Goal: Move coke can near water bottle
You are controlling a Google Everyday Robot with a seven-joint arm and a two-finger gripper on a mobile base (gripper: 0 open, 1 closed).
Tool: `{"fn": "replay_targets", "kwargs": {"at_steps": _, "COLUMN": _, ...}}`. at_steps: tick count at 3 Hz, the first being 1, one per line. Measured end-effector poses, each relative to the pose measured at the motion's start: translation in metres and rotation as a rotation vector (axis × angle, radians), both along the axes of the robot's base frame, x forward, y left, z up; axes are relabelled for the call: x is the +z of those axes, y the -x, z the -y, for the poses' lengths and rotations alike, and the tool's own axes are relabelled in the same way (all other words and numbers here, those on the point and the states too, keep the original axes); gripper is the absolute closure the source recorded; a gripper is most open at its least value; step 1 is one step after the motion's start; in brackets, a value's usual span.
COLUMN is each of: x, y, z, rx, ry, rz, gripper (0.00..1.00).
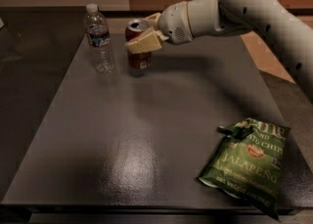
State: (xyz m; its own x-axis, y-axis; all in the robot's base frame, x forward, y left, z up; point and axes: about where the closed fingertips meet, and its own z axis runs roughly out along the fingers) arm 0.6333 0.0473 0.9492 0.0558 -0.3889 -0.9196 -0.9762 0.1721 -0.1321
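Note:
The coke can [139, 59] is a dark red can with a silver top, upright near the table's far edge. My gripper [142, 37] reaches in from the right and is shut on the can's upper part, one pale finger [145, 43] across its front. The water bottle [99, 40], clear with a white cap and dark label band, stands upright just left of the can, a small gap between them.
A green jalapeño chip bag [247, 163] lies at the table's near right corner. The dark grey table [146, 135] has its near edge at the bottom of the view. My white arm [254, 8] spans the upper right.

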Motion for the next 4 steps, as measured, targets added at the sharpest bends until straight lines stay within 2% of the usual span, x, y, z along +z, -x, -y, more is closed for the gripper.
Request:
{"fn": "replay_targets", "kwargs": {"at_steps": 1, "x": -0.006, "y": -0.001, "z": -0.017, "rx": 0.022, "ry": 0.02, "rz": 0.012, "gripper": 1.0}}
{"fn": "replay_targets", "kwargs": {"at_steps": 2, "x": -0.012, "y": -0.003, "z": -0.027, "rx": 0.028, "ry": 0.041, "rz": 0.012, "gripper": 0.82}}
{"fn": "replay_targets", "kwargs": {"at_steps": 4, "x": -0.035, "y": -0.007, "z": -0.04, "rx": 0.057, "ry": 0.083, "rz": -0.034, "gripper": 0.35}}
